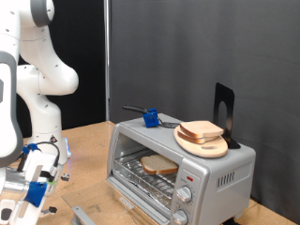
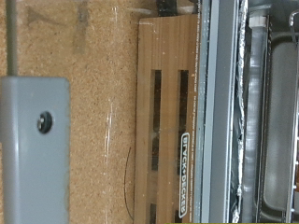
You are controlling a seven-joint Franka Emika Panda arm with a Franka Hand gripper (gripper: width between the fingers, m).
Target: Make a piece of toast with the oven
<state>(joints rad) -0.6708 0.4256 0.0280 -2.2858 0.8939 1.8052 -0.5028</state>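
Note:
The silver oven [image 1: 220, 173] stands at the exterior view's right on the cork table. Its door [image 1: 127, 199] is folded down and open. One piece of toast [image 1: 159, 166] lies on the wire rack inside. My gripper [image 1: 33, 183] hangs low at the exterior view's left, well apart from the oven, with nothing seen in it. In the wrist view the oven door's grey handle [image 2: 34, 149] fills one corner. Beyond it are the open door's glass with its brand label [image 2: 184, 168] and the oven's rack [image 2: 271, 121].
A wooden plate [image 1: 214, 149] with a pile of bread slices [image 1: 201, 130] sits on the oven's roof, next to a blue-handled tool [image 1: 150, 117] and a black stand [image 1: 223, 111]. Two knobs [image 1: 187, 195] are at the oven's front right. Black curtains hang behind.

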